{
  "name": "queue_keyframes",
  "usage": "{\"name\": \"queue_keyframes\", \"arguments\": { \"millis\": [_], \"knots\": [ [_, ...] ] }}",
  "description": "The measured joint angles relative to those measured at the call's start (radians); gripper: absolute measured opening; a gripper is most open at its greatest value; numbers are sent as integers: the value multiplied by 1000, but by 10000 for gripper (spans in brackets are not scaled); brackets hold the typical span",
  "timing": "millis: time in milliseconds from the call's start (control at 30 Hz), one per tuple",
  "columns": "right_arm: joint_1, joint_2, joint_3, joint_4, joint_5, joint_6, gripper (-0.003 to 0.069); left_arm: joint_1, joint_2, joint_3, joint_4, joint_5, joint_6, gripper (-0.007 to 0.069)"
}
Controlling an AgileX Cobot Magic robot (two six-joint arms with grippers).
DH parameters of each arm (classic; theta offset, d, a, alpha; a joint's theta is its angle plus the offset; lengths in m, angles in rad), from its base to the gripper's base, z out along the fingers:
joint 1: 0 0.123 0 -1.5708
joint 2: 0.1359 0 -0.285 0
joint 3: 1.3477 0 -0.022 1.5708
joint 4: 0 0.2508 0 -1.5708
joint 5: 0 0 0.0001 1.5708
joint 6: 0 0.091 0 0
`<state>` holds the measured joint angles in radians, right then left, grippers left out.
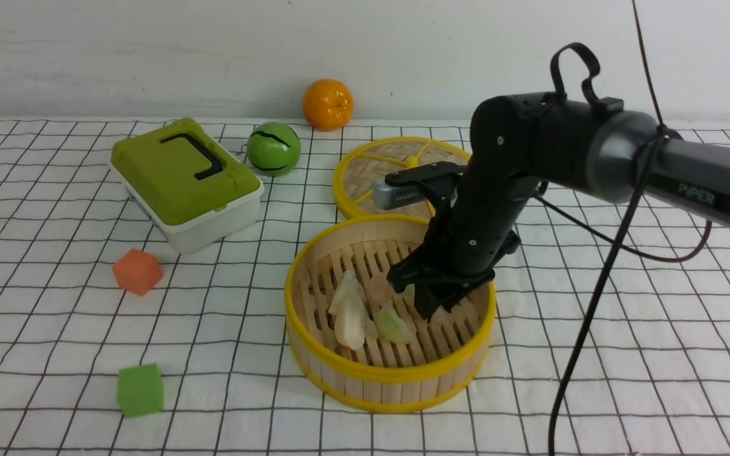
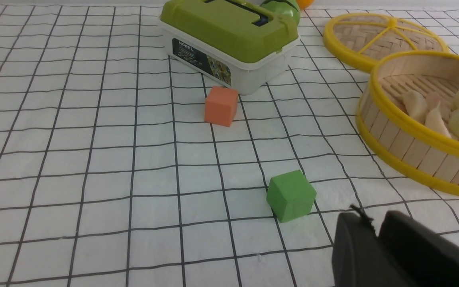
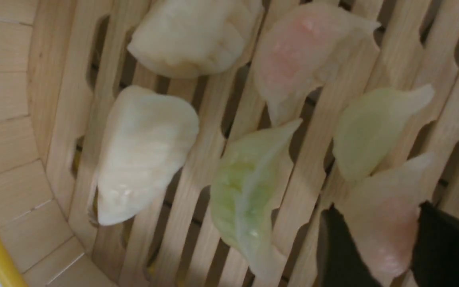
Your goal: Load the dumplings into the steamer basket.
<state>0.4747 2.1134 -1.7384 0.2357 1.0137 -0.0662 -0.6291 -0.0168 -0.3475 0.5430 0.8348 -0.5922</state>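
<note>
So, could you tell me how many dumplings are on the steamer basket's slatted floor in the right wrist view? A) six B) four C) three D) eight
A: the right wrist view shows two white, two pink and two green dumplings lying on the slats of the steamer basket.

- In the front view the right gripper (image 1: 429,292) and its arm cover part of the steamer basket (image 1: 314,266) floor and some dumplings (image 1: 351,313); the flat woven lid (image 1: 365,171) is partly hidden behind the arm
- In the left wrist view the picture edge cuts the basket's right side; only a dark corner of the left gripper (image 2: 377,239) shows, its jaws unreadable
- The orange ball (image 2: 303,3) is cropped there
</note>
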Motion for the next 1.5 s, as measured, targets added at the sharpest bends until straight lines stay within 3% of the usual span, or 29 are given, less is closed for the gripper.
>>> {"name": "queue_keyframes", "arguments": {
  "millis": [133, 267, 800, 1133, 1300, 1500],
  "knots": [
    [0, 1, 0, 42, 10, 0, 374, 0, 0, 0, 0, 1, 0, 90],
    [0, 1, 0, 69, 27, 2, 391, 0, 0, 0, 0, 1, 0, 90],
    [0, -72, 0, -32, 99, 55, 353, 0, 0, 0, 0, 0, 0, 93],
    [0, -190, -177, -200, 211, -4, -3, 0, 0, 0, 0, -2, 0, 93],
    [0, -424, -210, -298, 228, -9, -21, 0, 0, 0, 0, -4, 0, 93],
    [0, -531, -101, -286, 235, -9, -21, 0, 0, 0, 0, -5, 0, 93]
  ]
}}
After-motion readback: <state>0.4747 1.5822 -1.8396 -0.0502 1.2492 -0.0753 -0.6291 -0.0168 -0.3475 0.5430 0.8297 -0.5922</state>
